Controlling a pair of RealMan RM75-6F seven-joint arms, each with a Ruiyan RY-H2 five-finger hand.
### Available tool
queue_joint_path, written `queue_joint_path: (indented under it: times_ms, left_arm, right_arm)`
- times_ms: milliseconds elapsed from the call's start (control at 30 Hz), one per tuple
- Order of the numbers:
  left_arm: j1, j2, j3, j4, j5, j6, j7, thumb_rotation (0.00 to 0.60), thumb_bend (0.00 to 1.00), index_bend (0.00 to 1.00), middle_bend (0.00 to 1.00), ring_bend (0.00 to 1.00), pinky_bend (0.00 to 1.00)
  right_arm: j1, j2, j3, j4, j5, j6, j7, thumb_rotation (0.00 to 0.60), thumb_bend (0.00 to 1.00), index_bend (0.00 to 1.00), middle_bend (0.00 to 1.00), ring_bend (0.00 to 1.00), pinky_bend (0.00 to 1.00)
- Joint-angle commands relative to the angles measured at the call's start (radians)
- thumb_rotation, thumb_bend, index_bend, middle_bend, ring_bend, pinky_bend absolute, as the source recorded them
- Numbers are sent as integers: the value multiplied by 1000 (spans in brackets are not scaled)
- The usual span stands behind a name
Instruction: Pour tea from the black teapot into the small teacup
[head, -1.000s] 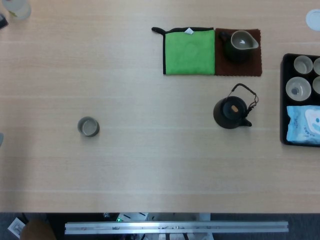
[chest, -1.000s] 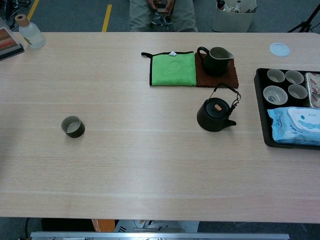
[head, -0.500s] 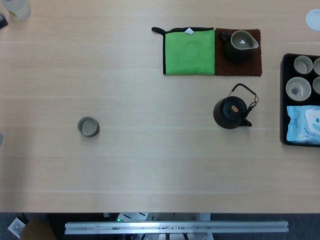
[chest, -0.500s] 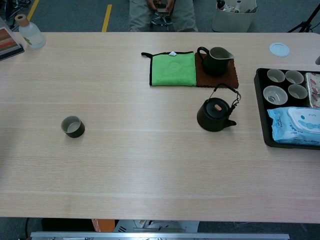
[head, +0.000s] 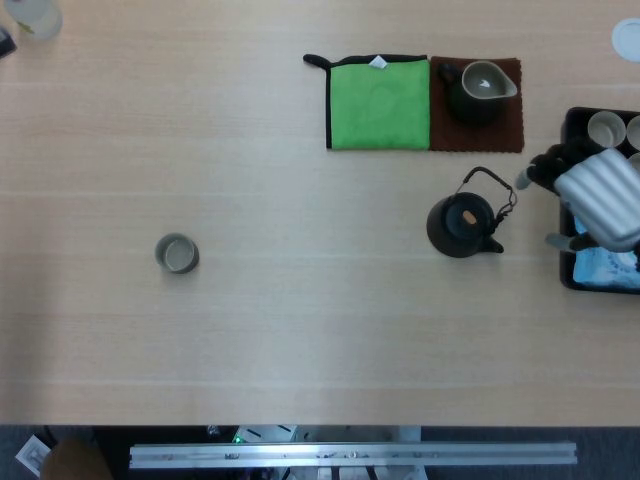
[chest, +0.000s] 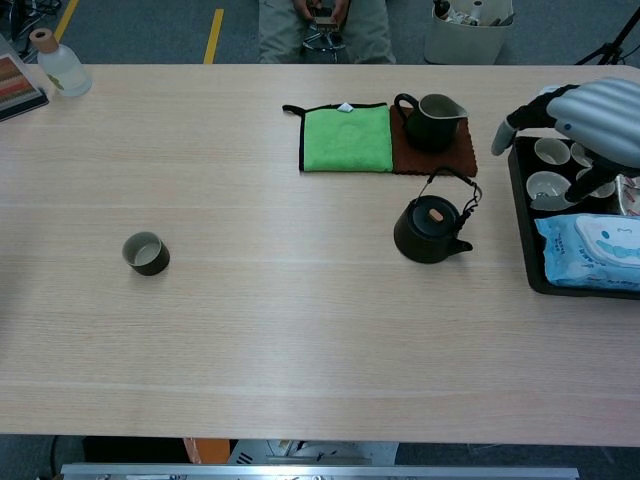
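The right hand (head: 592, 200) hangs at the right edge of the frame, over the far side of the black tray (head: 567, 200), fingers apart and holding nothing; the left hand isn't in sight in either view. The teapot (head: 462, 225) sits right of centre, just left of the hand, its bail handle (head: 490, 182) leaning toward the upper right and its spout pointing right. The teacup (head: 177, 254) stands far off at the left, well apart from the pot. To my eye the job now is the grasp: come in level from the right, hook the fingers under the handle's arch without nudging the pot, and close firmly before lifting, since a loose hold would let it swing.
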Motion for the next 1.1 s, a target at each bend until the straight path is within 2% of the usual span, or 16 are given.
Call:
queue_joint_path:
  times_ms: [33,300,600,767,1100]
  left_arm:
    - [1,1,0,-1,-4,-2,0,600,245,325,280,228,219]
    - [6,9,1,-7,-16,-4,2,600,245,325,282,229,219]
    - [11,18,6,-9,-28,-15,-5,600,245,325,282,229,219]
    - [10,20,4,-11,-28,-14,-10,600,245,325,282,229,219]
    - [4,18,2,-9,-27,-24,-9,600,246,325,282,229,219]
  right_arm:
    - [55,-58,15,28,36,-68,-34,600,0,358,365,263,247]
    - [145,-169,40,109,142,-173,-105,600,0,270,322,187,173]
    - [209,-232,46,180,238,-232,-153,600,0,266,319,180,148]
    - [232,-248,45,205,280,-248,-169,600,0,265,319,180,148]
    - [239,-221,6,201,341,-263,-186,600,0,266,319,179,148]
